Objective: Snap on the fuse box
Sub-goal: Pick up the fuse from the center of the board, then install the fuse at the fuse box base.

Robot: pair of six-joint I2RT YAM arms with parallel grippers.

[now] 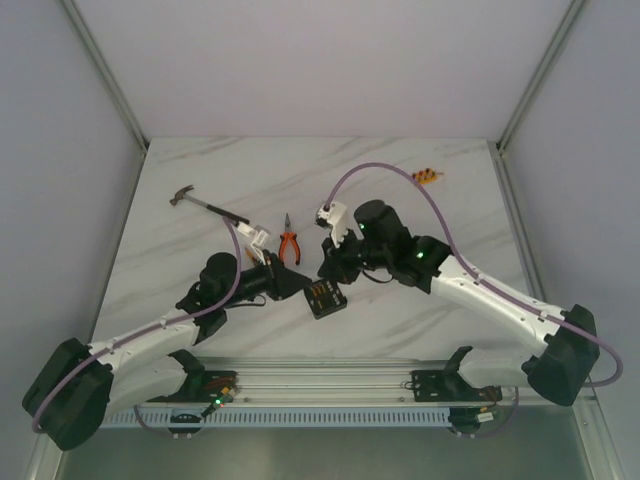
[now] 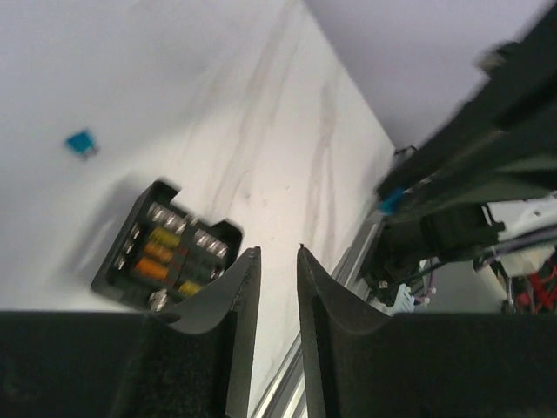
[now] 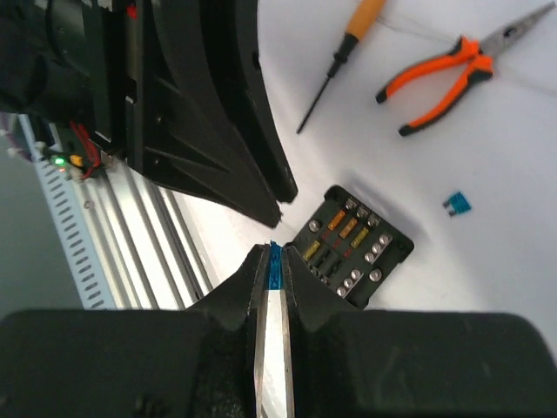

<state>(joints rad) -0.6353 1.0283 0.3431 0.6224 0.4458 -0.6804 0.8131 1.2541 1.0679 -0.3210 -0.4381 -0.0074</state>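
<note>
The fuse box (image 1: pixel 323 297) is a small black square box lying flat on the marble table between the two arms, with orange and yellow fuses showing in its top (image 3: pixel 352 246). My right gripper (image 3: pixel 275 252) hovers high above it, shut on a small blue fuse (image 3: pixel 275 264). My left gripper (image 2: pixel 277 251) is open, with only the table and a strip of the rail seen between its fingers. It is well above the fuse box (image 2: pixel 165 252), not touching it. In the top view the two grippers (image 1: pixel 297 285) (image 1: pixel 325 270) nearly meet over the box.
A loose blue fuse (image 3: pixel 457 204) lies on the table beyond the box. Orange pliers (image 1: pixel 289 245) and an orange-handled screwdriver (image 3: pixel 339 61) lie behind the grippers, a hammer (image 1: pixel 205 205) at the back left, and an orange fuse strip (image 1: pixel 428 178) at the back right. The aluminium rail (image 1: pixel 330 385) runs along the near edge.
</note>
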